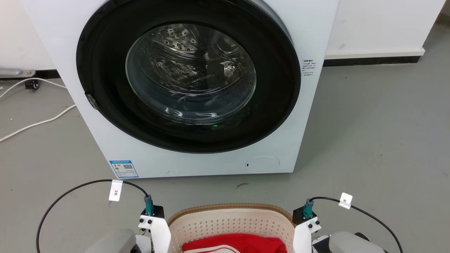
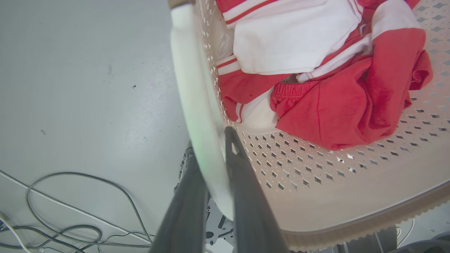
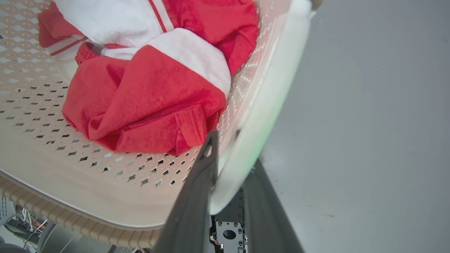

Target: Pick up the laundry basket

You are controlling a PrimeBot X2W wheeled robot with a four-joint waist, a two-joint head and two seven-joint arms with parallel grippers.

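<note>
The laundry basket [image 1: 228, 208], cream and perforated with a brown woven-look rim, sits at the bottom of the head view between my two wrists. Red and white clothes [image 1: 235, 244] lie inside it. In the left wrist view my left gripper [image 2: 211, 147] is shut on the basket's white side handle [image 2: 197, 105], one finger inside the wall and one outside. In the right wrist view my right gripper [image 3: 233, 151] clamps the opposite white handle [image 3: 267, 105] the same way. The basket floor [image 2: 316, 168] shows around the clothes [image 3: 147, 105].
A white washing machine [image 1: 309, 116] with a closed round glass door [image 1: 191, 73] stands just beyond the basket. White cables [image 1: 35, 123] trail on the grey floor at the left, and dark cables [image 2: 70, 211] loop near my left side. Open floor [image 1: 379, 140] lies to the right.
</note>
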